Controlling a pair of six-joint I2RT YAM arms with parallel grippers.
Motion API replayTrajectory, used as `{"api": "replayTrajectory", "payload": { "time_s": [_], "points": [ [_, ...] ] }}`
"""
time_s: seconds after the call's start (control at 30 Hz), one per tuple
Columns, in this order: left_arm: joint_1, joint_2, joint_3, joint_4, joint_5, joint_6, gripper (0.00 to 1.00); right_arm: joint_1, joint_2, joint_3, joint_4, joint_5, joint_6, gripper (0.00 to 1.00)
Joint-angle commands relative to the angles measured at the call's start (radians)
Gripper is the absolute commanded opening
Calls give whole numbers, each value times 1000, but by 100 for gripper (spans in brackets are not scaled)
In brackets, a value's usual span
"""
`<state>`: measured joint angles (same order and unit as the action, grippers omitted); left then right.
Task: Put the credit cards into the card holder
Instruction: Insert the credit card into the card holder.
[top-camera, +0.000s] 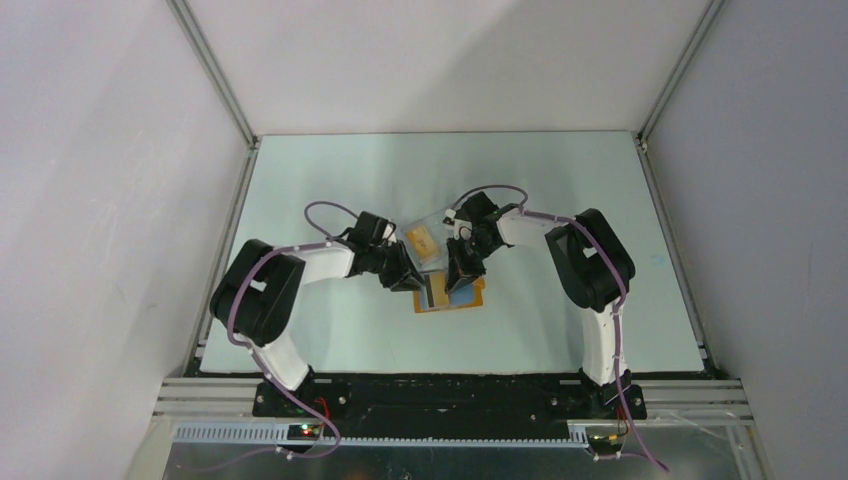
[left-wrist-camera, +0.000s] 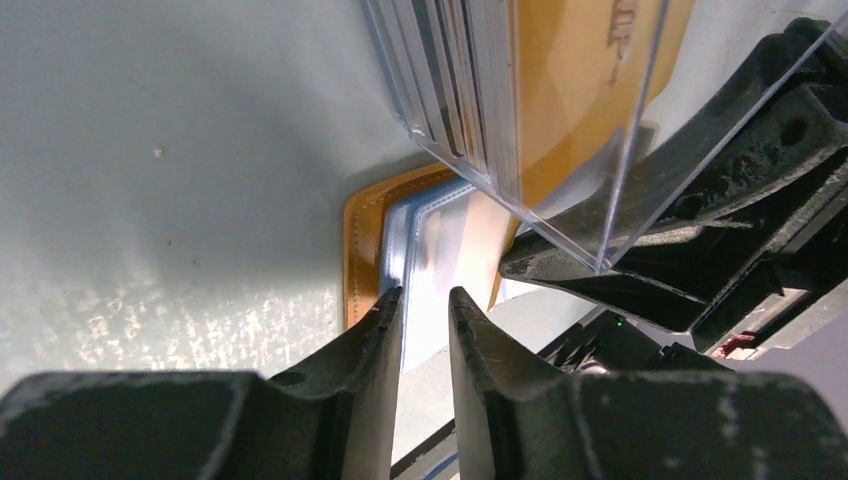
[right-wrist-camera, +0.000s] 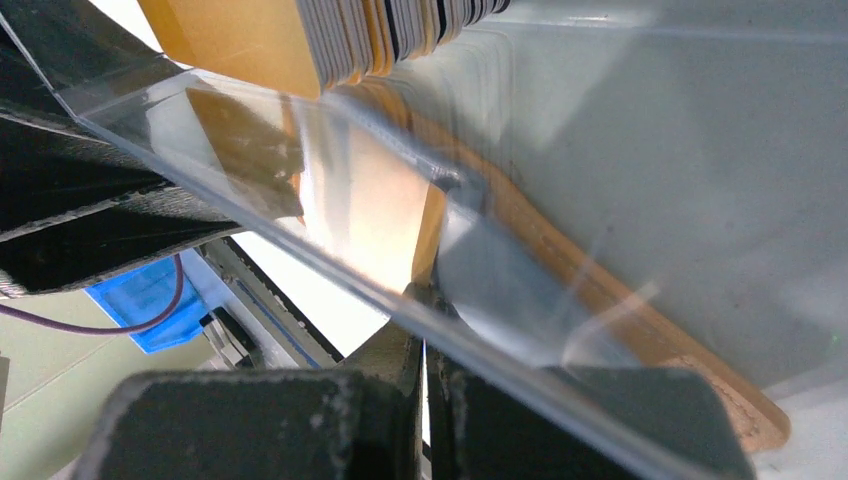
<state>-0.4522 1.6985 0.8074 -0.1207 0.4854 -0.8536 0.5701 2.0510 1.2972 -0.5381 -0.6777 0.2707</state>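
Two tools at card holder (top-camera: 450, 298): right tool (right-wrist-camera: 425, 392) fully closed; left tool (left-wrist-camera: 425, 322) narrowly parted, 10 o'clock corner, grip unclear. Credit cards (right-wrist-camera: 380, 40) likely stiff, slick; pinch edges.

Faint lettering on the orange card (left-wrist-camera: 590, 60) is too blurred to read.

- Pale green table (top-camera: 330, 345), evenly and softly lit.
- 3 plain white walls (top-camera: 100, 200) close it in.
- 2 grey metal posts (top-camera: 213, 70) rise at the far corners.
- Metal rails (top-camera: 205, 397) cross the near edge.
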Motion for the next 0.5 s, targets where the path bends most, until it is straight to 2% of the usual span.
{"api": "replayTrajectory", "payload": {
  "time_s": [0.0,0.2,0.47],
  "points": [
    [-13,35,37,16,13,28,30,8,81,-36,-122,60,22,0],
    [-31,63,36,59,27,11,30,9,82,-37,-123,57,18,0],
    [-42,10,44,136,84,-18,27,9,77,-37,-122,55,16,0]
  ]
}}
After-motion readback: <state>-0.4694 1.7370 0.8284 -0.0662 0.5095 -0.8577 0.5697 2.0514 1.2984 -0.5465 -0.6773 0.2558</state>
